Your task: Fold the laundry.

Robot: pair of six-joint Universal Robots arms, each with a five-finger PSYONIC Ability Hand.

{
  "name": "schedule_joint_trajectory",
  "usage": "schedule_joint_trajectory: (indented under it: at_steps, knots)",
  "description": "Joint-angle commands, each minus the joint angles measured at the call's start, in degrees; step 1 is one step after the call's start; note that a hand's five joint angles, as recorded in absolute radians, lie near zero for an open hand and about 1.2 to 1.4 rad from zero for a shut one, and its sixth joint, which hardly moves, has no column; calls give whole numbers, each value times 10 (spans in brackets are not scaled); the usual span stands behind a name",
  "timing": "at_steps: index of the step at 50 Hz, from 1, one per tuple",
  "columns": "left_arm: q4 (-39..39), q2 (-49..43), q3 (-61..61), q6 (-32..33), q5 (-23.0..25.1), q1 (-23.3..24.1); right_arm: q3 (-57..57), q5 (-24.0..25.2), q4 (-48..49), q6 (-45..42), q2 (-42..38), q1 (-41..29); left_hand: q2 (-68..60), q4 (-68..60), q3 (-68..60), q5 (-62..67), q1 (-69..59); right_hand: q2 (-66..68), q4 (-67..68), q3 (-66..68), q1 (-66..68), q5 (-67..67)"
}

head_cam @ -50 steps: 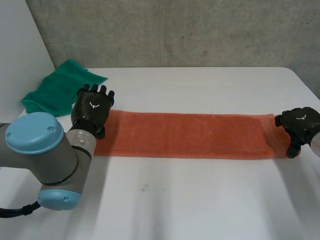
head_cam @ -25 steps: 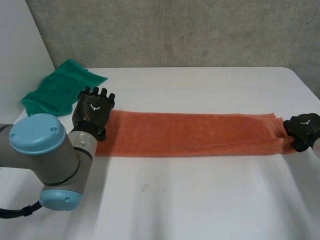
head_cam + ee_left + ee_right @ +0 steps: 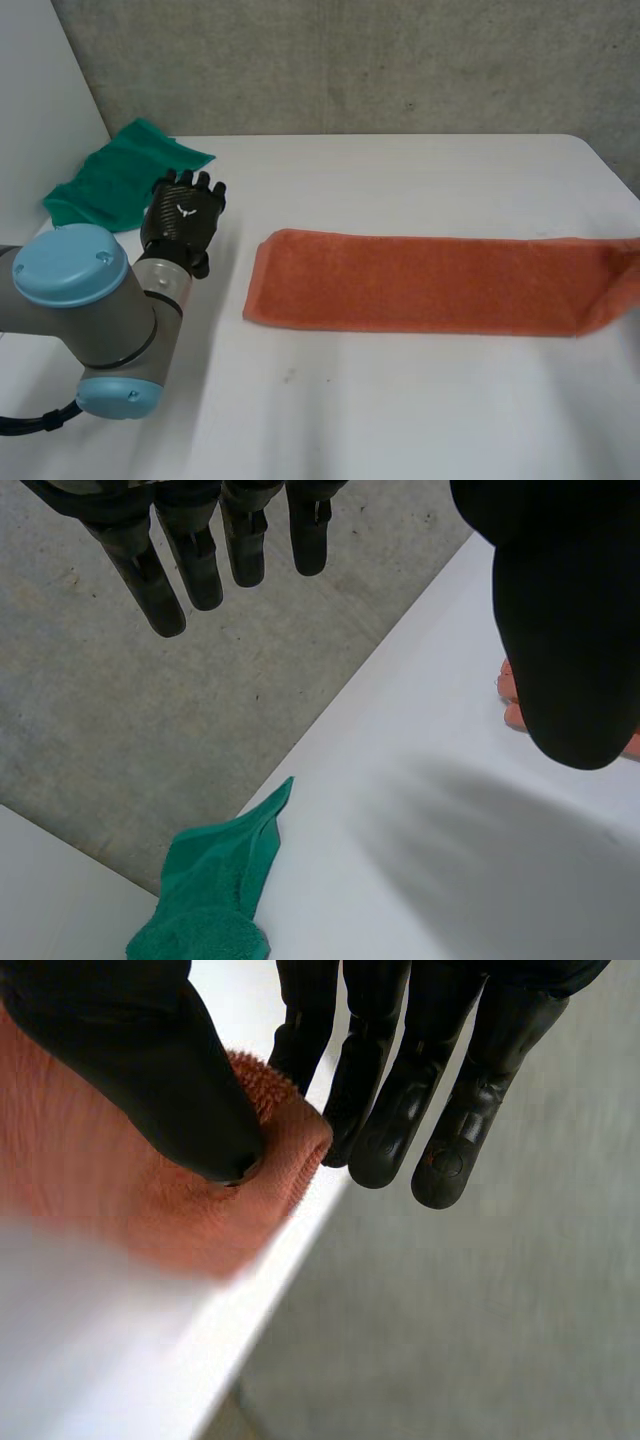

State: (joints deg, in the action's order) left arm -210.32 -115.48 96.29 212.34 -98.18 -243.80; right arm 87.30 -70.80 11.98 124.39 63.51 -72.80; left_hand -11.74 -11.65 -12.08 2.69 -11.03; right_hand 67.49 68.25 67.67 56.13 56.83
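Listing what we find. Item one, orange towel (image 3: 420, 282): a long strip flat on the white surface (image 3: 400, 410). One short end is pinched between the thumb and fingers of the right hand (image 3: 120, 1050) at the surface's edge, we judge so that end can be carried over for a fold. Item two, left hand (image 3: 184, 212): fingers straight, holding nothing, apart from the towel's free end, leaving the strip free to move. Item three, green cloth (image 3: 120, 180): crumpled beyond the left hand's fingertips, waiting.
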Motion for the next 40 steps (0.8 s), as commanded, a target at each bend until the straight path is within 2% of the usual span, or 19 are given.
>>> schedule_joint_trajectory:
  at_steps: [1,5,8,11,17,20,21,22,23,24,25,28,29,31,33,37,40]
  knots:
    - [0,4,-2,0,-2,-4,-37,26,21,47,38,-241,17,17,21,-27,10,125,117,123,239,132]
    - [0,13,-2,0,-2,-8,-85,28,21,51,20,-356,17,17,21,-27,10,125,117,123,239,132]
    - [0,17,-2,-1,-2,-12,-150,29,19,50,-46,-469,17,17,21,-27,10,125,117,123,239,132]
    - [0,18,-3,-1,-2,-14,-213,24,12,51,-102,-548,17,17,21,-27,10,125,117,123,239,132]
    - [0,17,-3,-1,-2,-20,-295,24,-7,51,-224,-628,17,17,21,-27,10,125,117,123,239,132]
    - [0,17,-3,-1,-1,-20,-323,15,-20,50,-261,-641,17,17,21,-27,10,125,117,123,239,132]
    - [0,16,-3,-1,-1,-20,-328,11,-23,51,-266,-643,17,17,21,-27,10,46,38,44,159,52]
    - [0,16,-2,-1,-1,-20,-332,6,-26,52,-269,-643,17,17,21,-27,10,-108,-116,-110,5,-102]
    - [0,16,-3,-1,-1,-20,-335,-15,-31,56,-266,-642,17,17,21,-27,10,-341,-349,-343,-228,-335]
    - [0,15,-3,-1,0,-20,-335,-30,-32,59,-262,-641,17,17,21,-27,10,-409,-416,-410,-295,-402]
    - [0,15,-3,-1,0,-19,-336,-69,-35,78,-252,-640,17,17,21,-27,10,-552,-560,-554,-439,-546]
    - [0,14,-6,-1,0,-18,-326,-115,-40,126,-221,-636,17,17,21,-27,10,-575,-583,-577,-461,-568]
    - [0,14,-8,-1,1,-16,-316,-140,-47,171,-193,-633,17,17,21,-27,10,-575,-583,-577,-461,-568]
    - [0,13,-9,-1,3,-12,-299,-152,-56,218,-164,-620,17,17,21,-27,10,-575,-583,-577,-461,-568]
    - [-1,16,-9,-1,4,-11,-265,-152,-71,290,-126,-576,17,17,21,-27,10,-575,-583,-577,-461,-568]
    - [-1,16,-20,-2,4,10,-190,-143,-113,376,-64,-506,17,17,21,-27,10,-575,-583,-577,-461,-568]
    - [-1,13,-31,-2,3,30,-121,-131,-141,398,-31,-466,17,17,21,-27,10,-575,-583,-577,-461,-568]
